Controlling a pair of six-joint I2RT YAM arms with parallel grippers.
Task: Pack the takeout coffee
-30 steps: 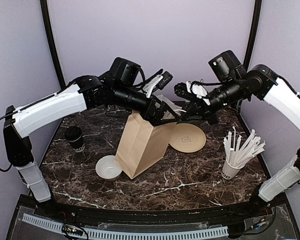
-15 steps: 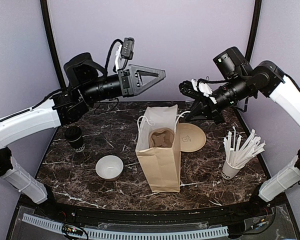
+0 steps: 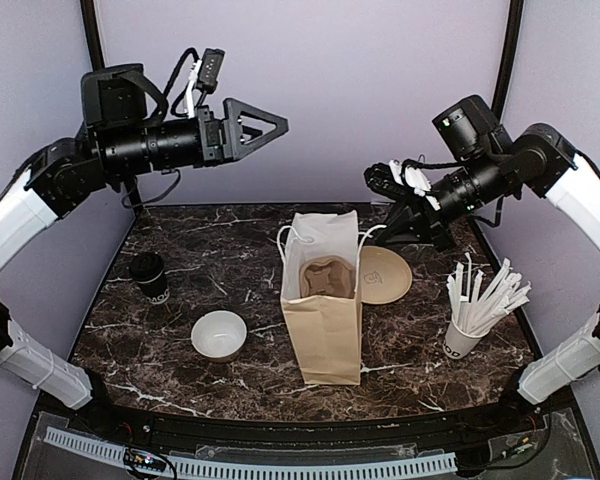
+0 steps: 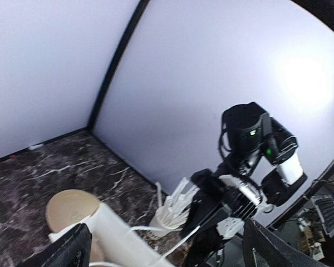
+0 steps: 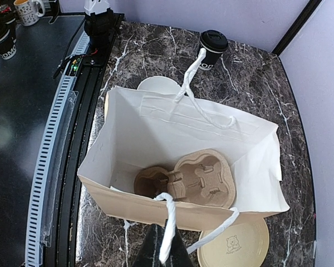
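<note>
On the dark marble table (image 3: 410,360) the lidded takeout coffee (image 3: 150,277) stood near the left edge, well apart from the upright paper bag (image 3: 322,330). The left gripper (image 3: 270,125) hung high with jaws wide open and empty, while the right gripper (image 3: 392,228) pinched the bag's white handle (image 5: 168,228). I think a pull on that handle could tilt the light bag, but the coffee stands too far off for it to hit.

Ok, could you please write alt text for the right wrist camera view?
An open brown paper bag with a moulded cardboard cup carrier inside stands on a dark marble table, seen from above. The right gripper pinches its near white cord handle; a black lidded paper cup stands beyond.
</note>
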